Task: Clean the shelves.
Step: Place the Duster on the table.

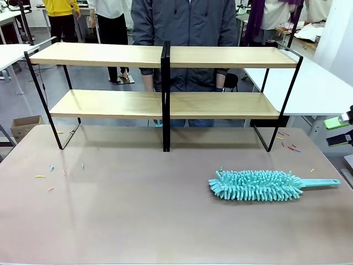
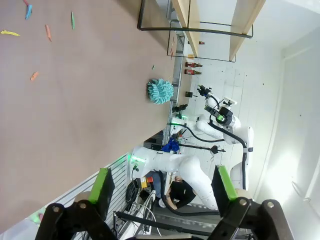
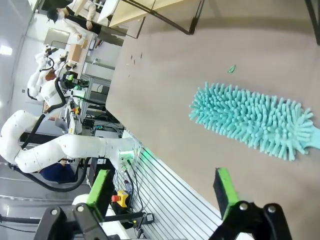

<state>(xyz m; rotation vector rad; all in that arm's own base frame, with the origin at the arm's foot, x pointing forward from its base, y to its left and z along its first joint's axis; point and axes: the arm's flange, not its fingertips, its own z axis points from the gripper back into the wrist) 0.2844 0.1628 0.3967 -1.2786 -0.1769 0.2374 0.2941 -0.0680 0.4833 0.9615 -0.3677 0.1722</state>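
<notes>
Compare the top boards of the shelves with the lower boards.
The top boards sit at the height of the person's waist; the lower boards sit partway down the frame, well above the table. The top boards catch more light; the lower boards look slightly shaded. Both tiers are light wood, split by the black central upright, and both look bare.
</notes>
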